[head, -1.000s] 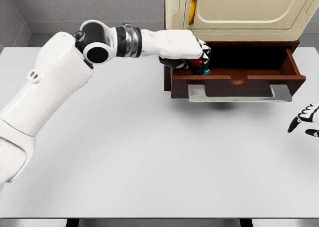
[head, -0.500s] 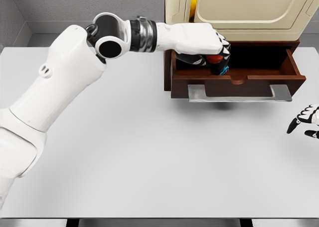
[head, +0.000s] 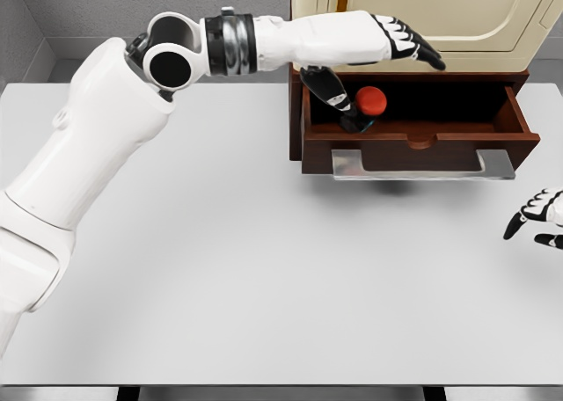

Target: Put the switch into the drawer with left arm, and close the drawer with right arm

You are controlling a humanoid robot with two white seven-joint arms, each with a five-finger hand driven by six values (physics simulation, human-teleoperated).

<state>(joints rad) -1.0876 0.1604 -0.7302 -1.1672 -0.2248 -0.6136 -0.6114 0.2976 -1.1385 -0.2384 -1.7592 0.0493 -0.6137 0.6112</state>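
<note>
On the white table [head: 220, 269], the switch [head: 369, 102] sits in the drawer [head: 422, 142] below the released left hand [head: 387, 40].

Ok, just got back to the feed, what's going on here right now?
The left hand is open, fingers spread, above the open drawer. The switch, with its red button, sits inside the drawer's left part, no longer held. The right hand shows at the table's right edge, away from the drawer, which is not yet closed.
</note>
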